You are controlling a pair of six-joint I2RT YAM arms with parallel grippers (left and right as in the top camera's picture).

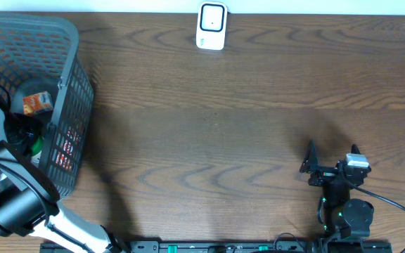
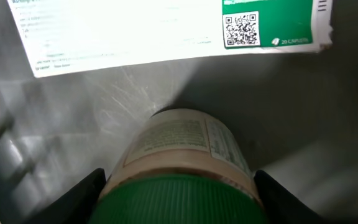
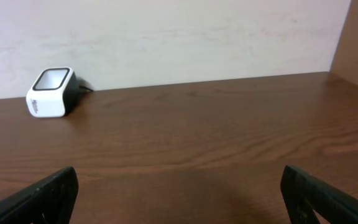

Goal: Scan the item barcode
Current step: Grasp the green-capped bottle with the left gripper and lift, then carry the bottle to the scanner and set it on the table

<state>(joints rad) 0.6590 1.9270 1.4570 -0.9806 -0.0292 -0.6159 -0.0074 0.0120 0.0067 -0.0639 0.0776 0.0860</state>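
Note:
Standing on the basket floor in the left wrist view is a pale bottle point(image 2: 182, 146) with a printed label and a ribbed green cap. My left gripper point(image 2: 180, 183) has a black finger pressed against each side of it, just below the cap. From overhead, the left arm reaches down into the grey mesh basket point(image 1: 65, 49) at the far left. The white barcode scanner point(image 1: 211, 26) stands at the table's far edge, and the right wrist view shows the scanner point(image 3: 50, 93) far left. My right gripper point(image 1: 333, 151) rests open and empty near the front right.
A white box with a green panel and QR code point(image 2: 166, 31) lies just beyond the bottle. An orange packet point(image 1: 37, 103) also sits in the basket. The basket walls close in around my left arm. Bare wooden tabletop point(image 1: 216, 133) stretches between basket and right arm.

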